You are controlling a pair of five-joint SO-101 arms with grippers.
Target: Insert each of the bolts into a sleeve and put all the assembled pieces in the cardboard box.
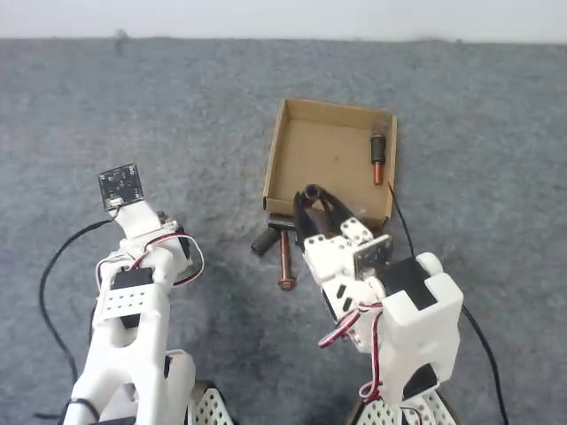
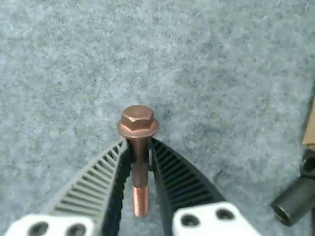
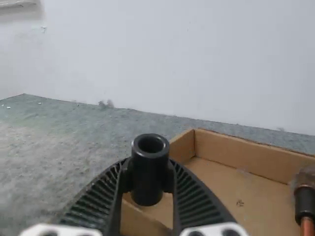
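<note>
looking at the left side first: what have the left fingers [image 2: 122, 155] got?

a copper bolt [image 2: 138, 124], pinched by its shank from both sides. the hex head sticks out past the tips, and the grey table [image 2: 74, 59] lies beyond it.

and the right fingers [image 3: 117, 181]?

pressed onto a black sleeve [image 3: 148, 156], one finger on each flank. the sleeve stands upright with its open bore showing at the top. it is held just at the near wall of the cardboard box [image 1: 319, 159], which sits in the far half of the table, about midway between the left and right edges.

anything in the box?

one assembled piece [image 1: 378, 158], a copper bolt with a dark sleeve on its far end. it lies along the box's right wall, near the far right corner.

what lies loose on the table?

a loose bolt [image 1: 284, 258] just off the box's near left corner, head toward the table's near edge. a loose sleeve [image 1: 264, 243] lies on its side just beside it, on its left; whether they touch i cannot tell. a dark piece [image 1: 282, 221] sits between that sleeve and the box wall, but i cannot tell what it is.

where are the arms?

both rise from the table's near edge. the left arm [image 1: 133, 301] is well apart from the box, and the right arm [image 1: 407, 310] is directly in front of it.
</note>
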